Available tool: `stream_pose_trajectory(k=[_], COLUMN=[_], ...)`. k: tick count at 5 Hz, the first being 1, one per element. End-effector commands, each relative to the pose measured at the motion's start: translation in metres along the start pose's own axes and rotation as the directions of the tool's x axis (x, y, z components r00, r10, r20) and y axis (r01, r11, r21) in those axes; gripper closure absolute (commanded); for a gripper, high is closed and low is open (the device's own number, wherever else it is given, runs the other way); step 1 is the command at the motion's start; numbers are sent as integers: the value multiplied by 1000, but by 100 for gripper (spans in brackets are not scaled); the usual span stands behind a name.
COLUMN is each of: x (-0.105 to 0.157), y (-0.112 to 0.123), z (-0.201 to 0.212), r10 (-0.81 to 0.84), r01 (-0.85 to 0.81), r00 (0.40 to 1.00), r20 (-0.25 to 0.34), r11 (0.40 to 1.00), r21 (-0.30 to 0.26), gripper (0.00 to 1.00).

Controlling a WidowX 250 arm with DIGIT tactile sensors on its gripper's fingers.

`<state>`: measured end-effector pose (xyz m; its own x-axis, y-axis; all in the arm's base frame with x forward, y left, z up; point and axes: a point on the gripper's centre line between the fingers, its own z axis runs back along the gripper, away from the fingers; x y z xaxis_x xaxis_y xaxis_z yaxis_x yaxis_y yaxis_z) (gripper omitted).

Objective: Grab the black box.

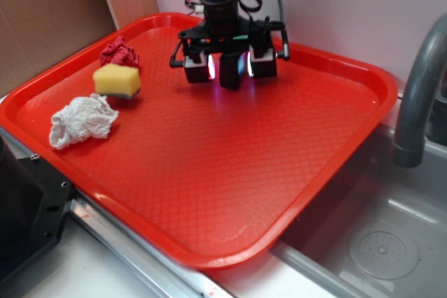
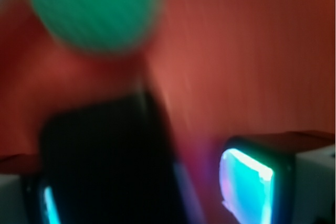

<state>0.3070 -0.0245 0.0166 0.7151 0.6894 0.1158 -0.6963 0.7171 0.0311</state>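
Observation:
The black box point(image 1: 232, 73) stands upright at the back of the red tray point(image 1: 209, 172), between the two glowing fingers of my gripper point(image 1: 230, 68). In the wrist view, which is blurred, the black box point(image 2: 105, 161) sits close against the left finger point(image 2: 44, 203). A strip of red tray shows between the box and the right finger point(image 2: 247, 192). My gripper point(image 2: 139, 198) is open around the box, with its fingertips low and near the tray floor.
A yellow sponge point(image 1: 116, 80), a red crumpled cloth point(image 1: 119, 52) and a white crumpled cloth point(image 1: 82, 121) lie on the tray's left side. A blurred green round shape point(image 2: 94, 9) lies beyond the box. A grey faucet point(image 1: 419, 88) and sink point(image 1: 377, 242) are at the right.

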Motion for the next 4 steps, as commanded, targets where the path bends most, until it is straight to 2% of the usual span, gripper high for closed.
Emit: stream_pose_trajectory(k=[1,2,3,4], x=[6,0,-12,-16], y=[-1,3,12,24], z=[-5,8,36,78], r10=[-47,-85,-156,-294], r01=[47,86,152,265], r00=[999,996,987,949], r20=[-1,-26,-38,-108], r11=[998,996,984,937], r21=[40,10,-88,-228], gripper=[0,100,100,100])
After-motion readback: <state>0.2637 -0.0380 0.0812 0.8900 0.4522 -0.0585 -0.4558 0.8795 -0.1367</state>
